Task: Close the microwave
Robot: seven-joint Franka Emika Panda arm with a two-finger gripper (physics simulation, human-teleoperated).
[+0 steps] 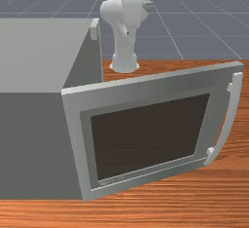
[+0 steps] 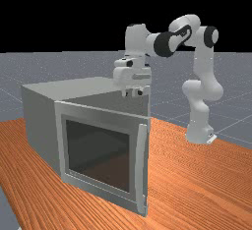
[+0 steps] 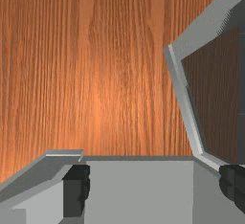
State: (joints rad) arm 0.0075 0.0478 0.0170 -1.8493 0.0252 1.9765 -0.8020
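I had the gripper (image 2: 133,94) spread, empty, near the microwave (image 1: 29,139) at the front view's left; its open door (image 2: 98,150) looked stiff, probably light-swinging, best pushed by the handle (image 2: 141,165)

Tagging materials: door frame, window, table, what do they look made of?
Door frame: satin grey, likely painted metal, from its soft shading; plastic possible. Window: dark, smooth, brownish tint, probably smoked glass. Table: satin wood, by its streaked grain.
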